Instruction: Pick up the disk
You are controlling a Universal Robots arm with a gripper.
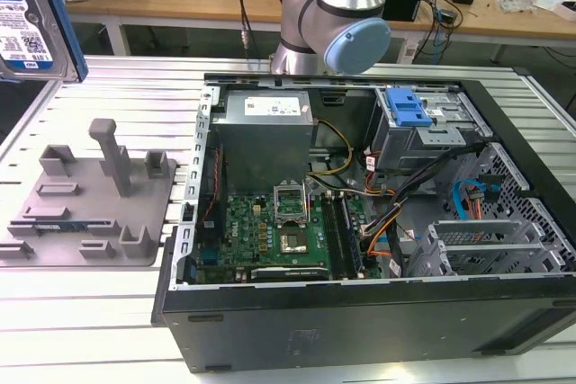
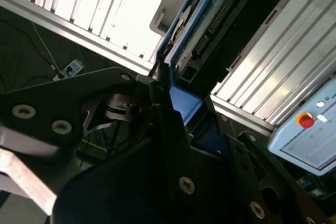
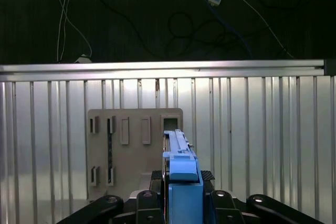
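Pincer (image 3: 182, 203) seemingly clamped around disk (image 3: 178, 153)

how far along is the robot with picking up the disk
Done: the disk is off the table, held in the air at the exterior view's left, above the grey fixture tray, whose slots hold a thin memory stick. In hand: in both wrist views the end effector is shut on the disk's blue rail. Left: nothing of the pick itself that shows.

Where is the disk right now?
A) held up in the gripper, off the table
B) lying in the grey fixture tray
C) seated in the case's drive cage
A: in both wrist views the disk sits clamped in the gripper, above the fixture tray.
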